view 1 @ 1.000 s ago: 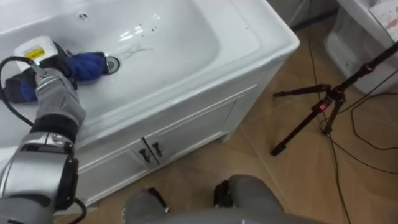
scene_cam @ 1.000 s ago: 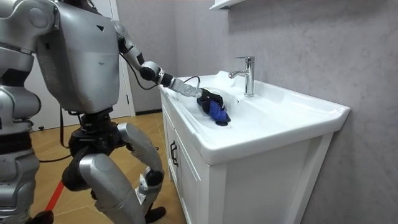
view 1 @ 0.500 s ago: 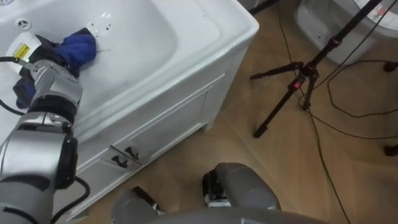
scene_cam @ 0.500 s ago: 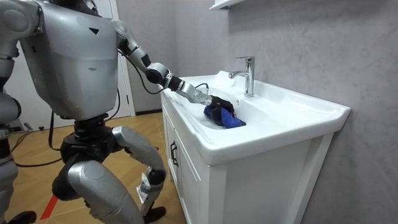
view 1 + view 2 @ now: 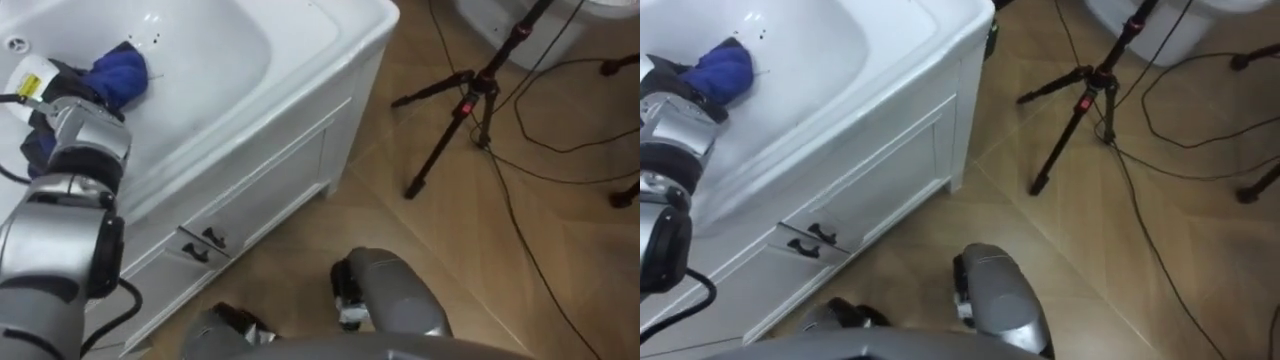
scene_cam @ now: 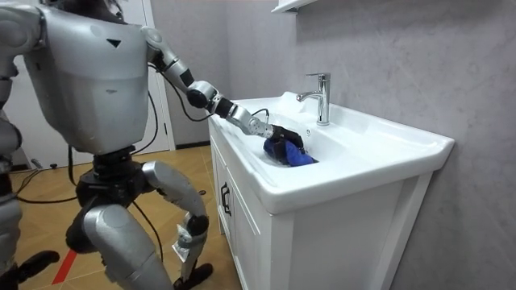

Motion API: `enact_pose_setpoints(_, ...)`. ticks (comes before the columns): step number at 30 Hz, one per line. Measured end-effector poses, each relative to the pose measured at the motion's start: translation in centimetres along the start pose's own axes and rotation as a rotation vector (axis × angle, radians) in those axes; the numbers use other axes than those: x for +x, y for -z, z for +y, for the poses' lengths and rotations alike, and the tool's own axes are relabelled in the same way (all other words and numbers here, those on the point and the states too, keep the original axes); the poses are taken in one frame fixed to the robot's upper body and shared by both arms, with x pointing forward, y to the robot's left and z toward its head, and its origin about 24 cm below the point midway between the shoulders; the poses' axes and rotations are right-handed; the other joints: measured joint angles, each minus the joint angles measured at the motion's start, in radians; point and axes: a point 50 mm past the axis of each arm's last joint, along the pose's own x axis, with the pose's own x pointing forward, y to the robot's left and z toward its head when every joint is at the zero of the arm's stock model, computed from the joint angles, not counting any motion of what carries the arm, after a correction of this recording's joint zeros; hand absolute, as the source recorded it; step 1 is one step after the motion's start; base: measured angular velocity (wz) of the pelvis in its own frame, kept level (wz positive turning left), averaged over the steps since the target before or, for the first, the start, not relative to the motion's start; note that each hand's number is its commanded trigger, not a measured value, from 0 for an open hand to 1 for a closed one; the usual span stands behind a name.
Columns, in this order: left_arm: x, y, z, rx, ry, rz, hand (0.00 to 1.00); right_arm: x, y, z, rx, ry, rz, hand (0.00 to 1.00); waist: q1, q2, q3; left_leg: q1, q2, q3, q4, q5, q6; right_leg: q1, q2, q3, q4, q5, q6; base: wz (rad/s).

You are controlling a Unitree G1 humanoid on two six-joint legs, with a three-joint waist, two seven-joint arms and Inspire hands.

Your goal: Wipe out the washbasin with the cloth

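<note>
1. In the basin (image 5: pixel 230 60), the left hand (image 5: pixel 62 100) sits low in the bowl with the blue cloth (image 5: pixel 120 72) bunched under it and sticking out ahead of it. In the room view the cloth lies on the bowl floor in front of the faucet (image 6: pixel 321 97), near it but apart from it.
2. Fingers: dark, curled over and into the cloth, clamped on it. The cloth touches the porcelain.
3. Stance: the robot stands at the front of the white cabinet (image 6: pixel 242 209) that carries the basin, with its left arm stretched out over the front rim.
4. Step judged: mid-wipe, a stroke across the bowl floor. The bowl's slope and rim toward the robot's right are well apart from the cloth, so I judge that much of the area is left to cover.
5. To do it well:
   - Press down through the palm so that the cloth, not bare fingers, meets the porcelain.
   - Run overlapping strokes from the bowl floor up each slope, with the wrist tilted to follow the curve.
   - The cloth is a wad, so the contact patch looks small. Closer passes would make up for that.
6. Risks, as judgement:
   - The cloth could slip out of the clamp on a fast reversal.
   - The hand could knock the faucet on a far stroke.
   - The reach is long, so shifting the body along the cabinet seems safer than stretching further.
</note>
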Motion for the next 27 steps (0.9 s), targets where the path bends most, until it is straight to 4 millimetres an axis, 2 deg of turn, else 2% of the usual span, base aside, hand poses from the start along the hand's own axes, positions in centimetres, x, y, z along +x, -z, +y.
enact_pose_setpoints(1, -0.1, -0.5, 0.0, -0.002, -0.007, -0.022, 1.00, 0.0, -0.1, 0.0, 0.014, 0.001, -0.004, 0.00, -0.003, 0.000, 0.0021, 0.002, 0.028, 0.031, 0.023, 0.001, -0.005, -0.018, -0.004, 0.001, 0.017, -0.035, 0.009, 0.38)
enact_pose_setpoints(2, -0.3, -1.0, -0.3, -0.023, 0.000, -0.035, 1.00, 0.0, -0.3, 0.1, 0.031, 0.003, -0.019, 0.00, -0.004, 0.002, 0.0031, -0.004, 0.035, 0.025, 0.029, 0.014, -0.012, -0.032, 0.049, 0.054, 0.009, -0.034, -0.012, 0.20)
enact_pose_setpoints(3, -0.5, -1.3, -0.5, -0.034, 0.009, -0.046, 1.00, 0.0, -0.3, 0.0, 0.034, 0.006, -0.026, 0.00, -0.004, 0.002, 0.0031, -0.009, 0.035, 0.011, 0.026, 0.034, -0.015, -0.034, 0.075, 0.079, 0.002, -0.030, -0.020, 0.00)
enact_pose_setpoints(4, -0.8, -1.9, -1.0, -0.056, 0.021, -0.067, 1.00, -0.1, -0.5, -0.3, 0.036, 0.021, -0.034, 0.00, -0.004, 0.002, 0.0028, -0.013, 0.027, -0.041, 0.042, 0.072, -0.017, -0.037, 0.118, 0.125, -0.011, -0.023, -0.033, -0.11)
enact_pose_setpoints(5, -1.1, -2.4, -1.1, -0.070, 0.024, -0.082, 1.00, -0.1, -0.6, -0.5, 0.035, 0.032, -0.039, 0.00, -0.005, -0.003, 0.0028, -0.025, 0.029, -0.070, 0.064, 0.103, -0.030, -0.038, 0.159, 0.176, -0.026, -0.011, -0.043, -0.16)
enact_pose_setpoints(6, -1.2, -2.6, -1.3, -0.075, 0.027, -0.085, 1.00, -0.1, -0.5, -0.6, 0.036, 0.035, -0.038, 0.00, -0.009, -0.005, 0.0025, -0.037, 0.029, -0.086, 0.075, 0.121, -0.036, -0.035, 0.177, 0.199, -0.034, -0.003, -0.046, -0.16)
enact_pose_setpoints(7, -1.4, -3.0, -1.5, -0.085, 0.035, -0.092, 1.00, -0.2, -0.4, -1.0, 0.039, 0.043, -0.039, 0.00, -0.013, -0.005, 0.0023, -0.054, 0.015, -0.116, 0.092, 0.140, -0.048, -0.031, 0.207, 0.253, -0.049, 0.009, -0.049, -0.07)
enact_pose_setpoints(8, -1.5, -3.3, -1.6, -0.098, 0.041, -0.094, 1.00, -0.2, -0.1, -1.3, 0.047, 0.050, -0.034, 0.00, -0.017, -0.006, 0.0024, -0.073, -0.011, -0.149, 0.101, 0.134, -0.051, -0.034, 0.228, 0.305, -0.061, 0.017, -0.047, 0.00)
enact_pose_setpoints(9, -1.5, -3.3, -1.6, -0.105, 0.044, -0.093, 1.00, -0.2, 0.0, -1.4, 0.051, 0.053, -0.028, 0.00, -0.021, -0.006, 0.0024, -0.084, -0.025, -0.160, 0.098, 0.131, -0.049, -0.034, 0.238, 0.331, -0.070, 0.030, -0.043, 0.08)
enact_pose_setpoints(11, -1.9, -4.0, -1.9, -0.141, 0.059, -0.118, 1.00, -0.2, 0.3, -1.4, 0.064, 0.051, -0.021, 0.00, -0.021, -0.006, 0.0024, -0.115, -0.057, -0.169, 0.059, 0.131, -0.048, -0.031, 0.290, 0.453, -0.111, 0.058, -0.032, 0.11)
enact_pose_setpoints(12, -2.0, -4.2, -2.0, -0.152, 0.064, -0.125, 1.00, -0.2, 0.2, -1.4, 0.069, 0.049, -0.022, 0.00, -0.021, -0.004, 0.0028, -0.118, -0.061, -0.170, 0.041, 0.131, -0.048, -0.027, 0.304, 0.481, -0.124, 0.066, -0.027, 0.12)
enact_pose_setpoints(13, -2.3, -4.8, -2.1, -0.177, 0.074, -0.145, 1.00, -0.2, 0.1, -1.3, 0.073, 0.046, -0.028, 0.00, -0.021, -0.002, 0.0034, -0.120, -0.073, -0.176, -0.007, 0.132, -0.049, -0.018, 0.327, 0.533, -0.146, 0.079, -0.019, 0.11)
enact_pose_setpoints(14, -2.4, -5.1, -2.1, -0.192, 0.080, -0.155, 1.00, -0.2, 0.0, -1.3, 0.076, 0.046, -0.032, 0.00, -0.021, -0.001, 0.0039, -0.120, -0.080, -0.182, -0.032, 0.132, -0.049, -0.015, 0.338, 0.556, -0.153, 0.082, -0.013, 0.15)
enact_pose_setpoints(15, -2.7, -5.7, -2.2, -0.227, 0.094, -0.181, 1.00, -0.2, -0.1, -1.4, 0.082, 0.047, -0.040, 0.00, -0.020, 0.002, 0.0040, -0.106, -0.092, -0.186, -0.090, 0.133, -0.050, -0.011, 0.356, 0.598, -0.159, 0.089, -0.001, 0.06)
enact_pose_setpoints(16, -3.1, -6.1, -2.7, -0.250, 0.116, -0.203, 1.00, -0.3, -0.1, -1.7, 0.085, 0.055, -0.040, 0.00, -0.014, 0.021, 0.0009, -0.073, -0.082, -0.183, -0.136, 0.126, -0.049, -0.017, 0.370, 0.601, -0.159, 0.083, 0.014, -0.14)
enact_pose_setpoints(17, -3.3, -6.4, -3.0, -0.268, 0.136, -0.213, 1.00, -0.3, -0.3, -1.8, 0.088, 0.057, -0.055, 0.00, -0.002, 0.027, 0.0031, -0.041, -0.052, -0.139, -0.134, 0.105, -0.041, -0.026, 0.338, 0.515, -0.136, 0.074, 0.016, -0.29)
enact_pose_setpoints(18, -3.4, -6.5, -3.0, -0.281, 0.142, -0.216, 1.00, -0.3, -0.4, -1.8, 0.082, 0.058, -0.069, 0.00, 0.004, 0.015, 0.0030, -0.028, -0.043, -0.103, -0.114, 0.089, -0.034, -0.038, 0.279, 0.410, -0.116, 0.071, 0.005, -0.46)
enact_pose_setpoints(19, -3.3, -6.5, -3.0, -0.311, 0.151, -0.214, 1.00, -0.3, -0.6, -1.7, 0.066, 0.055, -0.086, 0.00, 0.011, 0.004, 0.0074, -0.013, -0.023, -0.063, -0.067, 0.053, -0.029, -0.041, 0.174, 0.203, -0.087, 0.061, -0.016, -0.43)
enact_pose_setpoints(20, -3.2, -6.4, -2.9, -0.348, 0.158, -0.212, 1.00, -0.3, -0.6, -1.5, 0.056, 0.051, -0.088, 0.00, 0.011, 0.001, 0.0058, -0.016, -0.006, -0.048, -0.026, 0.025, -0.021, -0.038, 0.116, 0.098, -0.063, 0.040, -0.036, -0.41)
enact_pose_setpoints(21, -3.1, -6.4, -2.8, -0.365, 0.156, -0.211, 1.00, -0.3, -0.7, -1.4, 0.051, 0.045, -0.089, 0.00, 0.011, 0.001, 0.0060, -0.017, 0.002, -0.044, -0.016, 0.018, -0.019, -0.039, 0.100, 0.073, -0.057, 0.036, -0.037, -0.29)
enact_pose_setpoints(22, -3.0, -6.3, -2.5, -0.377, 0.146, -0.209, 1.00, -0.2, -0.6, -1.1, 0.036, 0.030, -0.086, 0.00, 0.005, -0.003, 0.0061, -0.018, 0.003, -0.035, -0.010, 0.014, -0.016, -0.039, 0.077, 0.044, -0.055, 0.029, -0.026, -0.21)
enact_pose_setpoints(23, -2.9, -6.2, -2.4, -0.376, 0.136, -0.207, 1.00, -0.2, -0.4, -0.9, 0.026, 0.020, -0.077, 0.00, -0.002, -0.002, 0.0067, -0.018, 0.009, -0.022, -0.011, 0.014, -0.015, -0.039, 0.068, 0.033, -0.060, 0.023, -0.020, -0.14)
enact_pose_setpoints(27, -2.8, -6.3, -2.1, -0.380, 0.110, -0.210, 1.00, -0.2, 0.2, -0.9, 0.020, 0.011, -0.051, 0.00, -0.021, 0.000, 0.0099, -0.030, 0.015, -0.024, -0.009, 0.019, -0.019, -0.052, 0.086, 0.060, -0.073, 0.026, -0.016, 0.01)
